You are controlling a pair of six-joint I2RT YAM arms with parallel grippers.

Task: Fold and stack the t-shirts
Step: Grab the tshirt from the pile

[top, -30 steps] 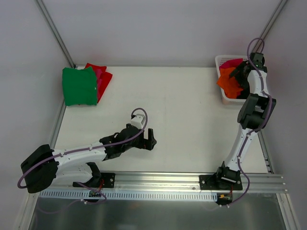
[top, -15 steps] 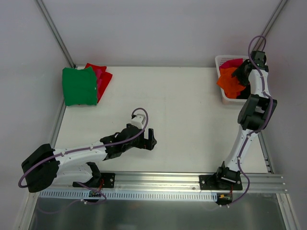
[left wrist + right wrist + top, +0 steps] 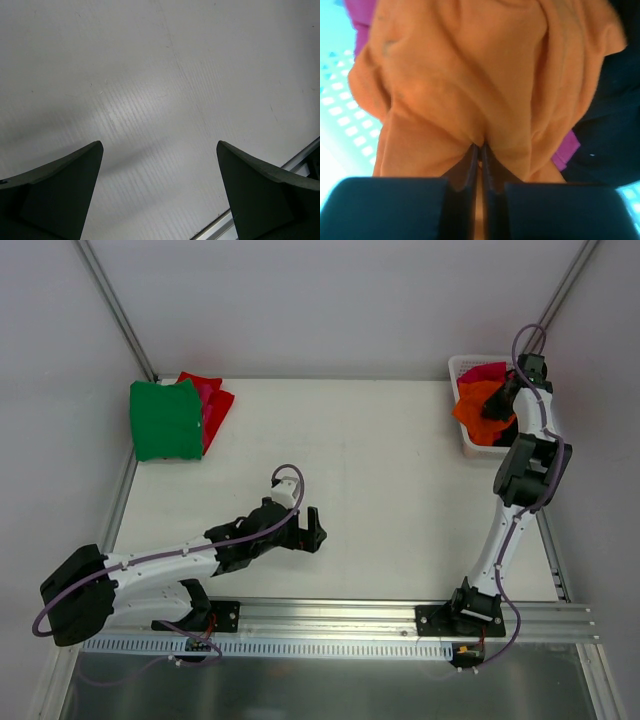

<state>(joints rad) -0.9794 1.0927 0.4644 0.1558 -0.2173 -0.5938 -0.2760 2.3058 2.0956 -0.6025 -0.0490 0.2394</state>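
A crumpled orange t-shirt (image 3: 478, 414) (image 3: 470, 75) lies on top in the white basket (image 3: 463, 445) at the far right. My right gripper (image 3: 503, 398) (image 3: 480, 146) is shut on a pinched fold of it. Under it show a magenta-pink t-shirt (image 3: 484, 371) (image 3: 566, 152) and a black t-shirt (image 3: 610, 130). At the far left of the table a folded green t-shirt (image 3: 165, 420) lies on a red t-shirt (image 3: 213, 403). My left gripper (image 3: 309, 530) (image 3: 160, 150) hovers open over bare table near the front middle, nothing between its fingers.
The white table (image 3: 360, 470) runs between the folded pile and the basket. An aluminium rail (image 3: 350, 615) lines the near edge and shows in the left wrist view's corner (image 3: 295, 160). Walls and slanted frame posts (image 3: 115, 310) close in the back.
My right gripper has closed on the orange t-shirt in the basket, and its wrist shifted slightly. The left arm has barely moved.
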